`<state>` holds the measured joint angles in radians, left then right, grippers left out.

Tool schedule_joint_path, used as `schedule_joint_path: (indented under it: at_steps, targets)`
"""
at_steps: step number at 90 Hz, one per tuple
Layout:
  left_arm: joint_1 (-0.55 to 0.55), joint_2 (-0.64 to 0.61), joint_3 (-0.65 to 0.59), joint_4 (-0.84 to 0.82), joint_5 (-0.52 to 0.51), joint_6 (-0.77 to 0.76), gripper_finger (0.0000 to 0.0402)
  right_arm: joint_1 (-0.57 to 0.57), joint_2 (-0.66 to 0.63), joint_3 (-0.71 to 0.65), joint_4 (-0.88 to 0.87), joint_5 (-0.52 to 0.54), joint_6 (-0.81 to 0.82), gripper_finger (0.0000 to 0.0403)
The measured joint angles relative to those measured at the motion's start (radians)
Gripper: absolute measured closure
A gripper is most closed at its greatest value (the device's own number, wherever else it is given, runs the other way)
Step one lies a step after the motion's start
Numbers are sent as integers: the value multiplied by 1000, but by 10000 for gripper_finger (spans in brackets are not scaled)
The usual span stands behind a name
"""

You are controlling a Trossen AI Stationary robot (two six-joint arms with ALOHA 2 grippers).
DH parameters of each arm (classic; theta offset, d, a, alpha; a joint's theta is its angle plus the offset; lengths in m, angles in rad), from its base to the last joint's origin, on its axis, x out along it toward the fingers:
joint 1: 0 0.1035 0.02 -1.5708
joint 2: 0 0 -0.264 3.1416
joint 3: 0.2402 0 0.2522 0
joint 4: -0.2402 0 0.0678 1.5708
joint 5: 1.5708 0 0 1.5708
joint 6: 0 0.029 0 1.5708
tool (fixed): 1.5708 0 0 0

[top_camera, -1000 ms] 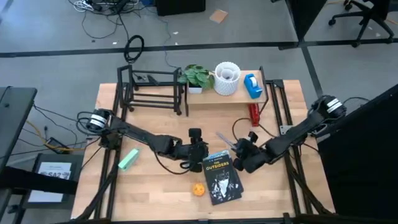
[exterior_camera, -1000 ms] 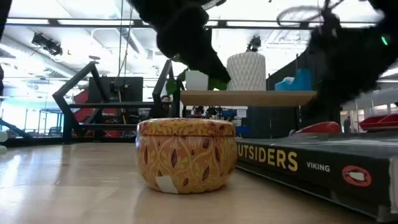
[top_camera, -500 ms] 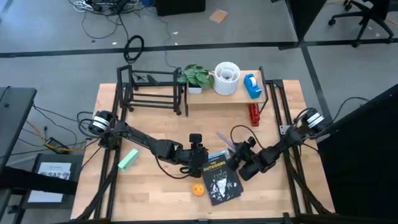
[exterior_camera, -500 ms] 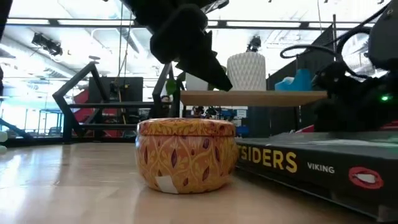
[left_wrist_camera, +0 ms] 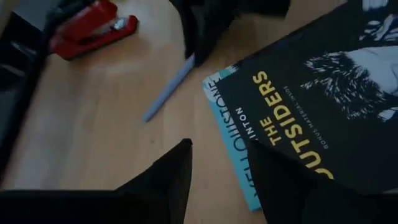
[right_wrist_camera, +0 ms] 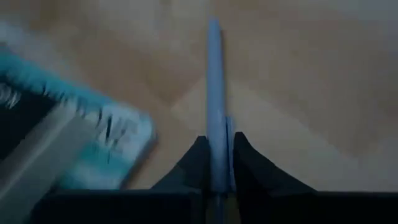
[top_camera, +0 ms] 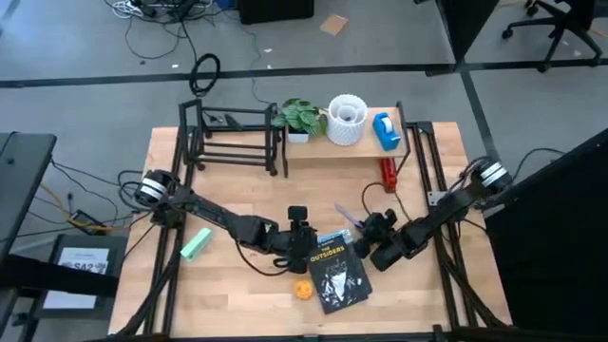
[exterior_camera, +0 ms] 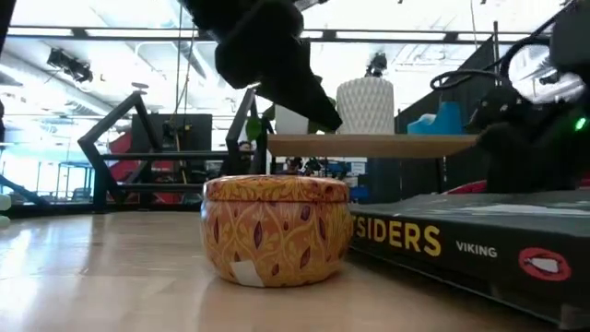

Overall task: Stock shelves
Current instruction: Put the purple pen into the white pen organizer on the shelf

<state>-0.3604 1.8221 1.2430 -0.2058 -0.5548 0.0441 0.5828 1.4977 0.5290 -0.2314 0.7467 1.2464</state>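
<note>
The right claw [right_wrist_camera: 216, 163] pinches a grey pen [right_wrist_camera: 214, 93] low over the bench [top_camera: 237, 285] beside the book [top_camera: 337, 271], the left claw [left_wrist_camera: 221, 165] hovers parted at the book's corner, and the shelves [top_camera: 323, 142] stand at the far edge.

Black paperback book [top_camera: 337, 275] near table's front edge, small orange patterned tin [top_camera: 303, 290] beside it, mint-green block [top_camera: 197, 243] toward left edge.

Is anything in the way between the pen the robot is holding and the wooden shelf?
Nothing visible is. From the pen in the right hand, bare table leads to the wooden shelf. The red stapler lies off to one side. The shelf already carries a plant, vase and blue dispenser.
</note>
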Motion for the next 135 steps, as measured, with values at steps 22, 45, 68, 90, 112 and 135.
schedule_joint_path:
  at_steps: [22, 45, 68, 90, 112, 135]
  targets:
    - [-40, 0, 0, 1, -207, 60, 265, -76, -324, 200, -340, -25, -155, 385]
    - [-66, -1, 0, 4, -305, 87, 265, -283, -377, 638, -687, -122, -429, 385]
    - [-67, -1, 0, 5, -305, 83, 265, -599, -255, 1057, -957, -234, -633, 385]
    - [-66, -1, 0, 13, -285, 79, 265, -914, -44, 1393, -1291, -478, -752, 385]
    - [-66, -2, 0, 30, -281, 79, 265, -1058, 135, 1602, -1339, -622, -895, 385]
    - [-66, -2, 0, 31, -261, 77, 265, -1147, 202, 1683, -1341, -757, -885, 382]
